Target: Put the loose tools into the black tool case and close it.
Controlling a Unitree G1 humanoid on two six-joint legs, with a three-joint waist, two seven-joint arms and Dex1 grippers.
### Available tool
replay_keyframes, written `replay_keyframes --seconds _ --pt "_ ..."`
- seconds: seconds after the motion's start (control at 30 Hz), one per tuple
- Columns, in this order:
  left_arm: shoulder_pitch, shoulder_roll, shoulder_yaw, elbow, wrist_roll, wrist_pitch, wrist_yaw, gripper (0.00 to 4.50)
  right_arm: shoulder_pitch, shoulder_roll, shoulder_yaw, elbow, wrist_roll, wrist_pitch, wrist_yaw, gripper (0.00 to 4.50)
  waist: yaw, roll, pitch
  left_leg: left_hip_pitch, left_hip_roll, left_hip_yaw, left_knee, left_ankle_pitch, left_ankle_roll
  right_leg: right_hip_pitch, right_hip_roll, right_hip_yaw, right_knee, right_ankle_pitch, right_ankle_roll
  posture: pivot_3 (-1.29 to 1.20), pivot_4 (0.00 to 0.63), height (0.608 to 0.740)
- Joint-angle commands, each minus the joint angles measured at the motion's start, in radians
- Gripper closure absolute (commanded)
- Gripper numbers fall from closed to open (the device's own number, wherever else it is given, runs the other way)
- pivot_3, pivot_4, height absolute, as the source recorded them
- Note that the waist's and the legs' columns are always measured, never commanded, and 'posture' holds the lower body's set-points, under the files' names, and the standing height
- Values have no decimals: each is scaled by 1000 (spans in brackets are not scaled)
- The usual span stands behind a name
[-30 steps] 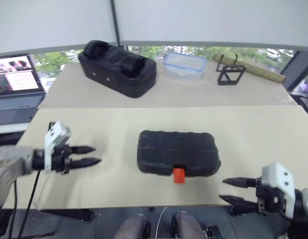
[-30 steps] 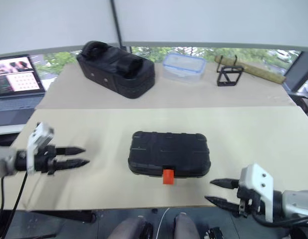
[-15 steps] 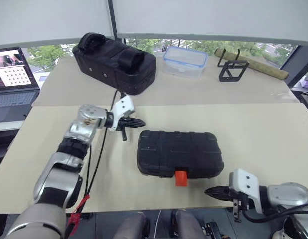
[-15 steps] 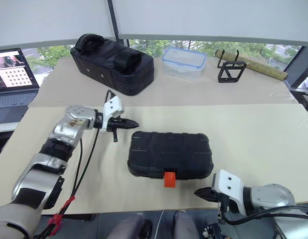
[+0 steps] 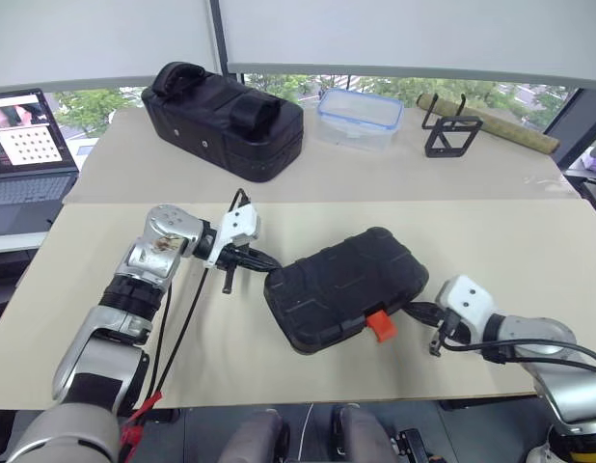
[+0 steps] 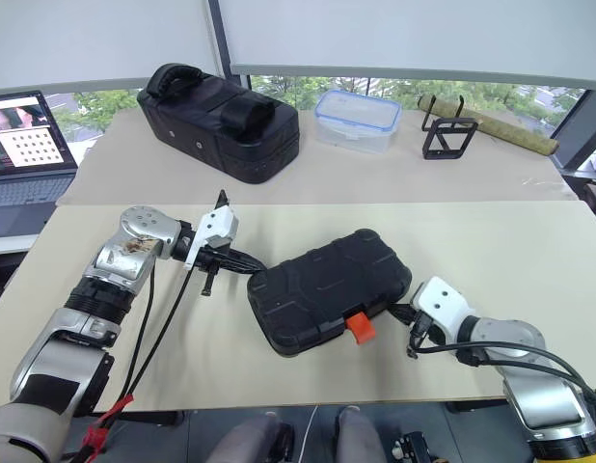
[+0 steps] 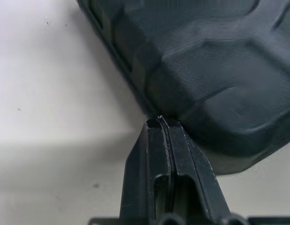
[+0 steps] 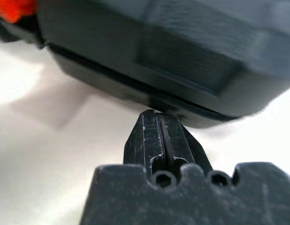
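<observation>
1. Head views: black tool case (image 5: 348,288) lies shut on the beige surface (image 5: 529,241), skewed, its orange latch (image 5: 378,325) on the near long edge, pointing toward the robot and a bit right.
2. Left pincer (image 5: 268,264) comes in from the left, fingers clenched together with nothing between them, tip against the case's left end. A black cable (image 5: 187,318) hangs along that arm.
3. Right pincer (image 5: 419,312) comes in from the right, also clenched and empty, tip at the case's near right corner, just beside the latch.
4. Far surface behind: black fabric bag (image 5: 224,119) at left, clear plastic box (image 5: 359,118) beside it, black wire stand (image 5: 449,134) and a long roll (image 5: 487,123) at right. Laptop (image 5: 23,145) with lit screen at far left.
5. Left wrist view: the two fingers (image 7: 153,154) are pressed flat together, tip touching the case's rounded lower edge where it meets the surface. Textured lid (image 7: 215,61) above.
6. Right wrist view: fingers (image 8: 154,140) pressed together, tip touching the seam line under the case's corner. Bit of orange latch (image 8: 13,9) at the edge of view.
</observation>
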Motion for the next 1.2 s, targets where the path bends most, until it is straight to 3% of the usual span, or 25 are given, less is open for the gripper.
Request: replay_keyframes --seconds 0.03,0.1,0.27,0.5,0.6,0.9,1.2 --pt "-79 -60 76 -187 -153 215 68 4490 42 -23 -98 -89 95 37 45 4500 6 0 0 0 0 0 1 0 0 1 0 0 0 0 0 0 150 722" --pt "-96 -121 40 -238 -165 249 94 4490 90 -34 -147 -135 149 64 75 4500 11 0 0 0 0 0 2 0 0 2 0 0 0 0 0 0 150 722" --pt "-68 -249 -189 -153 2 75 103 4490 172 -36 -200 -205 185 91 71 4500 12 2 -1 5 0 0 1 0 0 7 -3 2 0 0 1 0 150 722" --pt "-37 -234 -414 26 249 -187 91 4490 231 -28 -215 -267 195 111 43 4500 10 3 -3 9 2 2 -3 0 0 9 -2 8 -1 1 -1 0 150 722" --pt "-20 -210 -437 28 272 -208 58 4490 241 -18 -224 -287 194 114 15 4500 12 3 -5 21 2 2 -6 -5 2 21 -2 8 -6 0 0 0 150 722" --pt "-11 -206 -424 25 264 -216 48 4490 164 19 -185 -379 288 177 -33 4500 10 -1 -17 23 4 2 -5 -7 2 22 0 8 -6 0 1 0 150 722" --pt "-38 -229 -400 52 262 -223 79 4490 59 5 39 -323 177 195 -73 4500 13 -2 -18 23 4 2 -5 -7 2 22 0 7 -6 0 1 0 150 722"
